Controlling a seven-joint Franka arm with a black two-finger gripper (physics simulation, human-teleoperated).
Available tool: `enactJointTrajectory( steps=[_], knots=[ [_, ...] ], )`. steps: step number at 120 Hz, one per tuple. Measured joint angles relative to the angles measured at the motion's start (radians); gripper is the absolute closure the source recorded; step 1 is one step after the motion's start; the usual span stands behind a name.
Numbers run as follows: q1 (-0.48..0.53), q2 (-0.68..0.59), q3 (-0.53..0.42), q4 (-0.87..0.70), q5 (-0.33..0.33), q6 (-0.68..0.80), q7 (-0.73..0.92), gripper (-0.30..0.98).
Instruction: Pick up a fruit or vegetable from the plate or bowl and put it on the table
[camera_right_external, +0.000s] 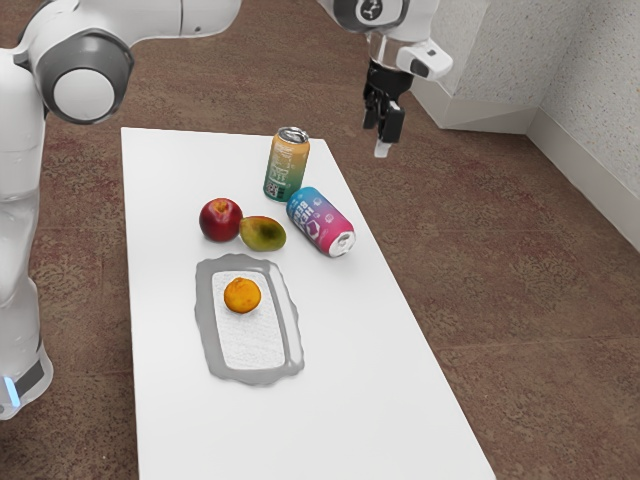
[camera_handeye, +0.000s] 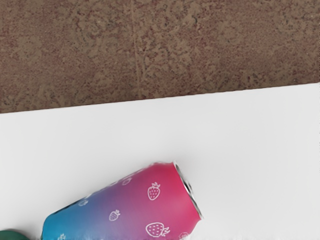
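The black gripper (camera_right_external: 383, 128) hangs in the air at the upper right of the exterior view, higher than the table top and off beyond the cans; whether it is open or shut cannot be told. An orange (camera_right_external: 242, 295) lies on a grey-rimmed tray-like plate (camera_right_external: 207, 330), toward the plate's upper part. Outside the plate, a red apple (camera_right_external: 220, 219) and a green-yellow mango (camera_right_external: 263, 234) rest side by side on the white table (camera_right_external: 370, 400).
A pink-and-blue can (camera_right_external: 320, 222) lies on its side near the table edge, also large in the wrist view as the can (camera_handeye: 125, 210). An orange-and-green can (camera_right_external: 287, 165) stands upright behind it. Brown floor (camera_handeye: 150, 50) stretches past the table's edge.
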Motion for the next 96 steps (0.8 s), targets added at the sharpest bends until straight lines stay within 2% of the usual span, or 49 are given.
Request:
enactJointTrajectory(
  steps=[26, 46, 54, 58, 66, 78, 96],
  knots=[
    [0.0, 0.0, 0.001, 0.0, -0.009, -0.013, -0.027, 0.0],
    [0.002, -0.047, 0.012, 0.008, -0.062, -0.044, -0.044, 0.0],
    [0.016, -0.077, -0.023, -0.006, -0.075, -0.077, -0.053, 0.0],
    [0.016, -0.114, -0.045, -0.043, -0.074, -0.094, -0.058, 0.0],
    [0.003, -0.265, -0.089, -0.201, -0.057, -0.116, -0.074, 0.0],
    [-0.008, -0.416, -0.11, -0.41, -0.034, -0.119, -0.096, 0.0],
    [-0.006, -0.48, -0.178, -0.493, -0.02, -0.108, -0.122, 0.0]
  ],
)
